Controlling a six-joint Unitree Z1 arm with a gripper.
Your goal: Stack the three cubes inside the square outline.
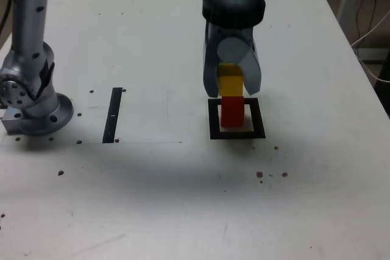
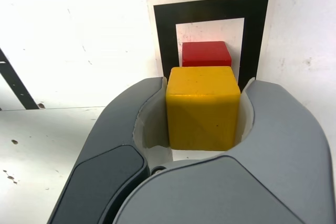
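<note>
While the pincer [image 1: 231, 86] hangs over the outline [image 1: 237, 134], its jaws are closed on the yellow cube [image 1: 230, 82], which the wrist view shows pressed between both curved inner faces. That yellow cube [image 2: 203, 107] sits right above the red cube [image 1: 231, 111], and in the exterior view their edges meet, though whether the yellow one rests its weight on the red or is only held against it cannot be told. Standing upright in the white centre of the outline [image 2: 164, 35], the red cube [image 2: 206, 54] lies within the black frame. No green cube shows in either view. On the white counter [image 1: 183, 199], toward the exterior view's left and well apart from the outline, lies a thin black strip [image 1: 113, 115], running front to back. Farther to that side stands the arm's grey base [image 1: 35, 98], bolted to the counter. Small dark specks dot the counter in front of the outline.
</note>
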